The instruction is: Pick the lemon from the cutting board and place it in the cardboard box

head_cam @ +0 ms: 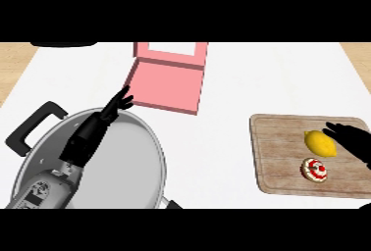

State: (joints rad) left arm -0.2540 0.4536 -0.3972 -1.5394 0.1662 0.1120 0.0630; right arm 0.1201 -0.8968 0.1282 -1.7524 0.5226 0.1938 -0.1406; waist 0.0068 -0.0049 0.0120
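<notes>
A yellow lemon (319,142) lies on the wooden cutting board (279,157) at the right. My right hand (352,140) comes in from the right edge, its black fingers right beside the lemon and not curled round it. A pink open box (169,81) stands at the upper middle of the white counter. My left hand (116,106) rests above the pot with fingers straight up, pointing toward the box's left edge.
A large steel pot (130,162) with a black handle (33,128) fills the lower left under my left forearm. A small red-and-white round pastry (315,169) lies on the board just below the lemon.
</notes>
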